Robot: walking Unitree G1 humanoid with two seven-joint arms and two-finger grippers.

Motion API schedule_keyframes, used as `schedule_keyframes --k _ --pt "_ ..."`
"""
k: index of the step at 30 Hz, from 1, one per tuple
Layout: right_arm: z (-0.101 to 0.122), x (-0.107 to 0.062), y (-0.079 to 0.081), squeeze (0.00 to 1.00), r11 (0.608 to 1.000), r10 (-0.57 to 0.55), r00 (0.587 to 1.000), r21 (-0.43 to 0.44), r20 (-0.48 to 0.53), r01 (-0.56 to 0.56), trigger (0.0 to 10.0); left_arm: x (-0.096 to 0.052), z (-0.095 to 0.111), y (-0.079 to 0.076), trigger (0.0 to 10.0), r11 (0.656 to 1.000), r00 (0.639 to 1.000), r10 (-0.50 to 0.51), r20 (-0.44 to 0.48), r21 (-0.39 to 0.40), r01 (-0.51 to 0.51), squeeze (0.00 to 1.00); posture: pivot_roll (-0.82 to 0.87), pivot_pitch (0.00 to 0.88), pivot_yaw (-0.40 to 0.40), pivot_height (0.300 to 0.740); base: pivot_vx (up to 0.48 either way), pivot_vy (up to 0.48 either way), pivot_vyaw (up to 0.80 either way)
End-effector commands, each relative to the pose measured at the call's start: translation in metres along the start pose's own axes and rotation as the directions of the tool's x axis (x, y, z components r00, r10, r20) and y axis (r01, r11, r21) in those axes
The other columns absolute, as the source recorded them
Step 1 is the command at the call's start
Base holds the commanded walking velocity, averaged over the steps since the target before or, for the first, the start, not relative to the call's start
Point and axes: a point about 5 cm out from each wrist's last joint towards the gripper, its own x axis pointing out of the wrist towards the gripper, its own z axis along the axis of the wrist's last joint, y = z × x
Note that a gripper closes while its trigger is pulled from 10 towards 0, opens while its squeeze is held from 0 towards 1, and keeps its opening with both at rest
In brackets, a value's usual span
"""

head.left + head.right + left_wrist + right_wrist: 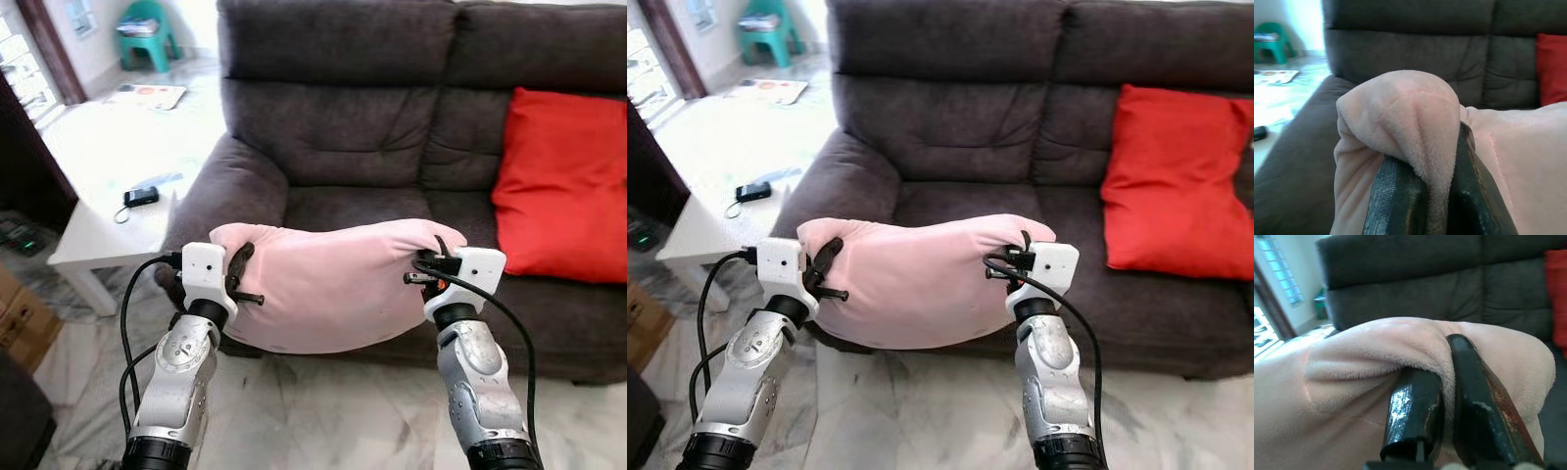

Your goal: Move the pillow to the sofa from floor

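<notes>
- Hanging between the 2 tools, the pink pillow is held in the air in front of the sofa, off the floor.
- The left tool is pressed together on a fold at the pillow's left corner; the plush is seen pinched between its fingers in the left wrist view.
- The right tool is pinched on the pillow's right corner, with fabric bunched between its fingers.
- The pillow sags in the middle and overlaps the front edge of the sofa seat as seen from the head.
- A red cushion is propped against the sofa back, on the right.
- A white surface stands left of the sofa, with a small dark device on it.
- A green stool is seen far back on the left.
</notes>
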Motion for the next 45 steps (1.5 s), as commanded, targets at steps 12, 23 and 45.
schedule_keyframes --k 12,23,45 --pt "0.035 0.008 -0.001 0.00 1.000 -0.016 0.985 -0.003 0.170 0.017 10.0 0.004 0.031 0.021 10.0 0.991 0.985 0.102 0.136 0.075 -0.113 0.00 -0.01 0.024 0.002 0.740 0.000 0.000 0.00" --pt "0.044 0.008 -0.001 0.00 1.000 -0.016 0.978 -0.005 0.206 0.018 10.0 0.006 0.034 0.020 10.0 0.991 0.983 0.095 0.156 0.081 -0.108 0.00 -0.02 0.000 0.011 0.740 0.000 0.000 0.00" --pt "0.047 0.009 0.002 0.00 0.999 -0.001 0.978 -0.042 0.210 0.010 10.0 0.009 0.039 0.015 10.0 0.992 0.982 0.074 0.175 0.086 -0.090 0.00 -0.01 0.023 0.005 0.740 0.301 0.000 -0.15"
